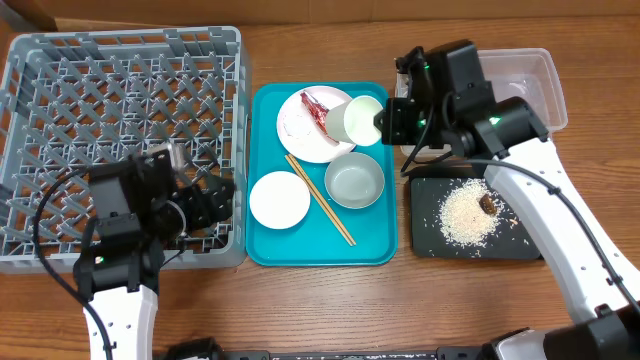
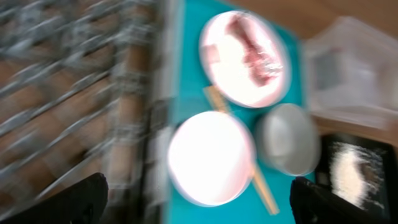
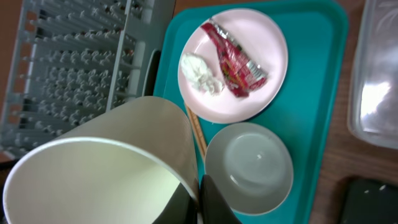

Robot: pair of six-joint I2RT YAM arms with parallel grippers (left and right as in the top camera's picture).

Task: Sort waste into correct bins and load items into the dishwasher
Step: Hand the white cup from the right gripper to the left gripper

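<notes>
Right tool [image 1: 383, 122] is clamped on the small white cup [image 1: 355, 120], which is tipped on its side and hanging above the far right part of the teal tray [image 1: 265, 250]. It overlaps the edge of the white plate [image 1: 305, 130], where the red wrapper [image 3: 233, 59] and paper wad [image 3: 200, 73] lie. The inside looks empty, so I'd call a handover to the left tool next, then the rack: carry it high, clear the grey bowl [image 1: 355, 181] and chopsticks [image 1: 322, 202], turn the mouth down, and seat it between pegs before releasing. The dish rack [image 1: 120, 90] sits well to the cup's left, beyond the tray. Left tool [image 1: 212, 197] hangs wide at the rack's near right corner.
</notes>
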